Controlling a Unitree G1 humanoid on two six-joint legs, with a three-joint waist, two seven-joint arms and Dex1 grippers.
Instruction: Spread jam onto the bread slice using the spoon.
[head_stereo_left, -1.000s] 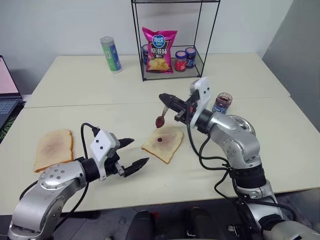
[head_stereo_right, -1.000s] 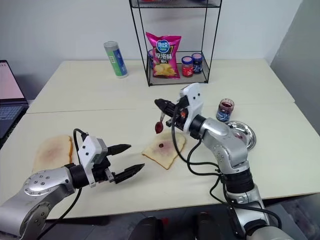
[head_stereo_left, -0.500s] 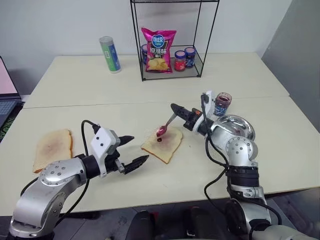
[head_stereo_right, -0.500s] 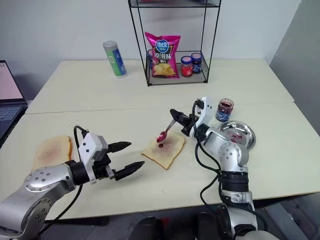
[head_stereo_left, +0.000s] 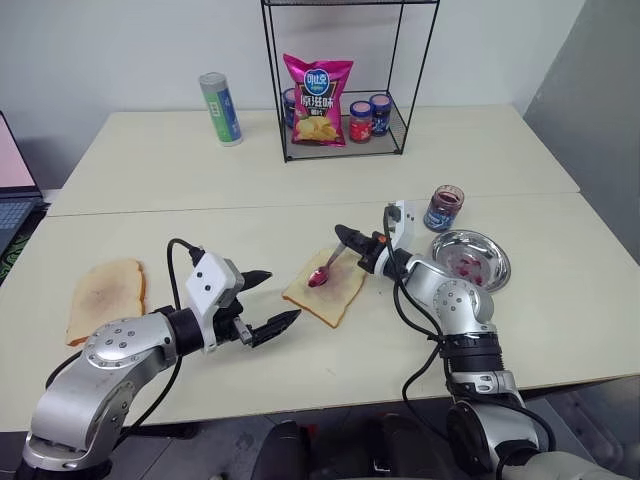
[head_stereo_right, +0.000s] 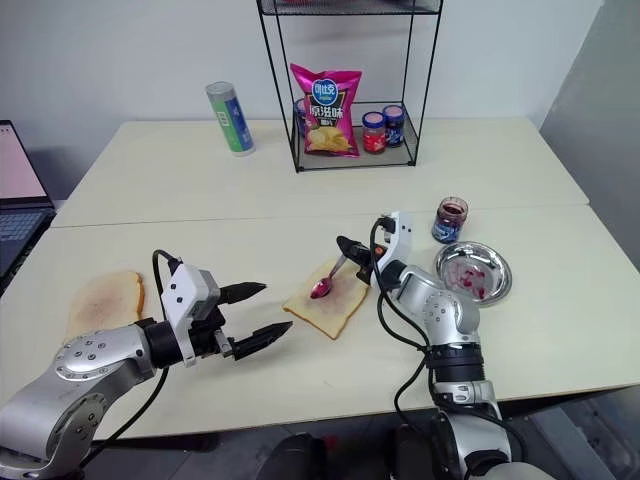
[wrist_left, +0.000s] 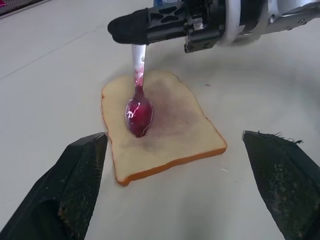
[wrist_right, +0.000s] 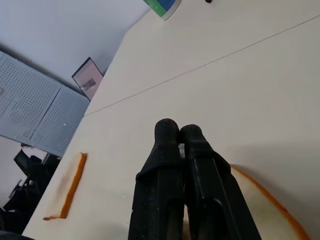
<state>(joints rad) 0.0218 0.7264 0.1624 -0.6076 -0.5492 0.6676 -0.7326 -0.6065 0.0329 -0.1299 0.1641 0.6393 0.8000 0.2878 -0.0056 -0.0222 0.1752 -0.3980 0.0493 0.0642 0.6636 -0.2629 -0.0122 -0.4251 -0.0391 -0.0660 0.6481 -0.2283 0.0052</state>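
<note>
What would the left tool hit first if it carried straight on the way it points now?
Probably the right gripper: in the left wrist view it sits beyond the open left tool. The tan, jam-stained bread slice lies lower, so the tool would pass over it.

Spoon (head_stereo_left: 322, 272) bowl rests on bread slice (head_stereo_left: 326, 288), dish (head_stereo_left: 470, 259) to its right.

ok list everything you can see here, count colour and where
bread slice: 1, tan, table centre, under the spoon
spoon: 1, silver, jam in bowl, on the slice
second slice: 1, tan, table's left
metal dish: 1, silver, right
open jar: 1, dark red, behind dish
wire rack: 1, black, back
chip bag: 1, pink, in rack
small jars: 3, red and blue, in rack
can: 1, green-blue, back left
laptop: 1, far left
left gripper: open
right gripper: shut on spoon
</note>
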